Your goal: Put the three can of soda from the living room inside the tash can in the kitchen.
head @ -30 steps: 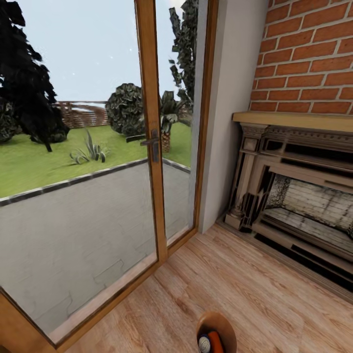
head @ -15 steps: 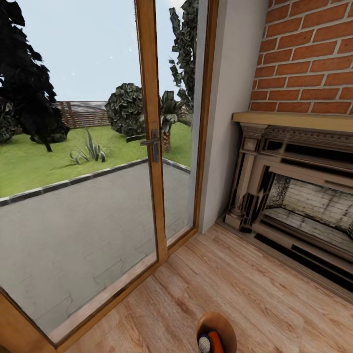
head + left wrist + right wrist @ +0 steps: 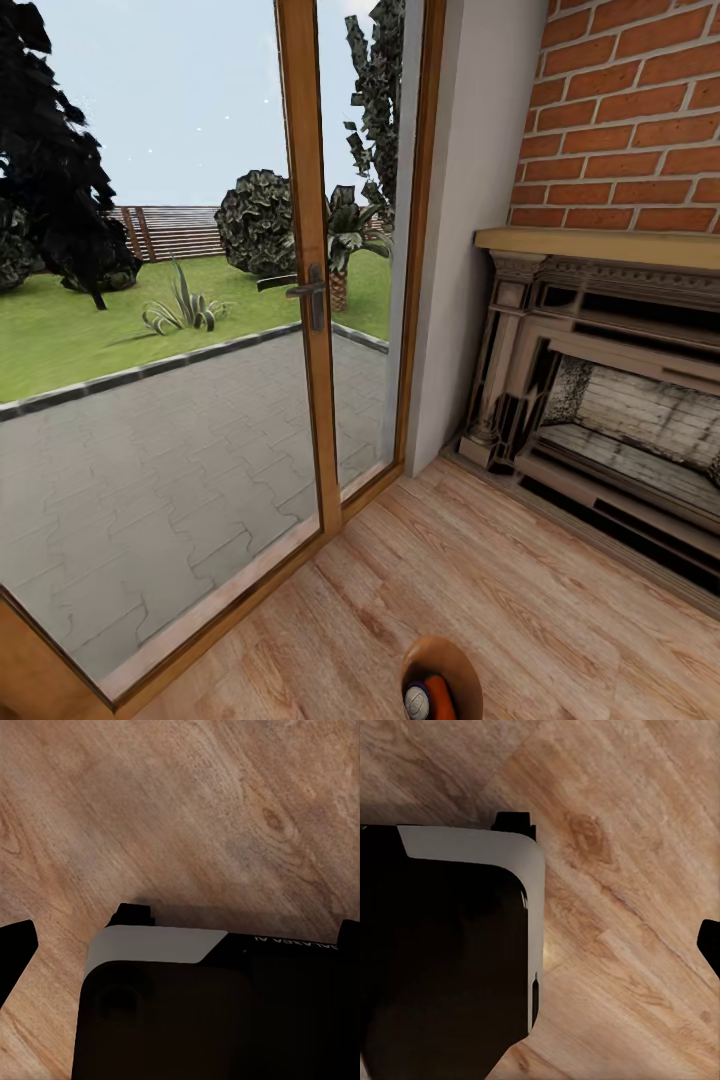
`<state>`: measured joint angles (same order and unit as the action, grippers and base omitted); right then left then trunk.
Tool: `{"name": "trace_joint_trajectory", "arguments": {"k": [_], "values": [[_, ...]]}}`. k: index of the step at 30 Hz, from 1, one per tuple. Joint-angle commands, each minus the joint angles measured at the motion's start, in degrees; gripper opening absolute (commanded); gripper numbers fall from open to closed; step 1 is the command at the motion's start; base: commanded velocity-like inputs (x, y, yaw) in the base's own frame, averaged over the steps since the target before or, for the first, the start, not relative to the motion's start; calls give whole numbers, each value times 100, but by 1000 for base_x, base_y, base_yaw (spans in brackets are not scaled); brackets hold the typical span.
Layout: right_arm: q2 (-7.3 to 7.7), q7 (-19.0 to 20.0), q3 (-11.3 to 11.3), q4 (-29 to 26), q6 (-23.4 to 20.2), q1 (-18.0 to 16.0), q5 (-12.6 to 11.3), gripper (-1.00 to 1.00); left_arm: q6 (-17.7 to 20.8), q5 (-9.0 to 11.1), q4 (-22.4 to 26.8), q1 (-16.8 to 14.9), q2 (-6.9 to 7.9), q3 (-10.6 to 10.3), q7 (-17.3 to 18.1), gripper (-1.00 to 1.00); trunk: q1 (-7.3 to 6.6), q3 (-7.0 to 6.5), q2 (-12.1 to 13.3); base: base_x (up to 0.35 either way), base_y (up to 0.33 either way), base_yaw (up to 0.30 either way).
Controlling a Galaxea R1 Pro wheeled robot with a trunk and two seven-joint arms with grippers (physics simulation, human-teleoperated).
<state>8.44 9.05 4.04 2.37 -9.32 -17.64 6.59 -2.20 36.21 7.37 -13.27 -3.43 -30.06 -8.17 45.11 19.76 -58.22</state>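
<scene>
At the bottom edge of the head view sits the tash can, its copper-brown inside showing. An orange can of soda with a silvery top lies in it. The other cans are out of view. This is the living room, with the red-brick fireplace at the right. In the left wrist view a dark fingertip of my left gripper stands at the picture's edge over wood floor. In the right wrist view a dark fingertip of my right gripper does the same. Nothing lies between the fingers of either.
A glass door with a wooden frame and a dark handle fills the left, with a paved patio and garden behind it. A grey wall strip separates door and fireplace. My black-and-grey base shows below both wrists.
</scene>
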Motion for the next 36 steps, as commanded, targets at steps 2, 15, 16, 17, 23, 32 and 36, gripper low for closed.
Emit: {"name": "trace_joint_trajectory", "arguments": {"k": [2,15,16,17,23,32,36], "values": [[0,0,0,0,0,-1,0,100,0,0,-1,0,0,0,0,100,0,0,0,0,0,0],[0,0,0,0,0,-3,0,100,0,0,1,0,0,0,0,100,0,0,0,0,0,0],[0,0,0,0,0,-1,0,100,0,0,0,0,0,0,0,100,0,0,0,0,0,0],[0,0,0,0,0,-1,0,100,0,0,0,0,0,0,0,100,0,0,0,0,0,0],[0,0,0,0,1,0,-3,100,0,0,-1,0,0,0,0,100,0,0,0,0,0,0],[0,0,0,0,2,0,-3,100,0,0,-2,0,0,0,0,100,0,0,0,0,0,0],[0,0,0,0,1,-1,-5,100,0,0,1,0,0,0,0,100,0,0,0,0,0,0]]}}
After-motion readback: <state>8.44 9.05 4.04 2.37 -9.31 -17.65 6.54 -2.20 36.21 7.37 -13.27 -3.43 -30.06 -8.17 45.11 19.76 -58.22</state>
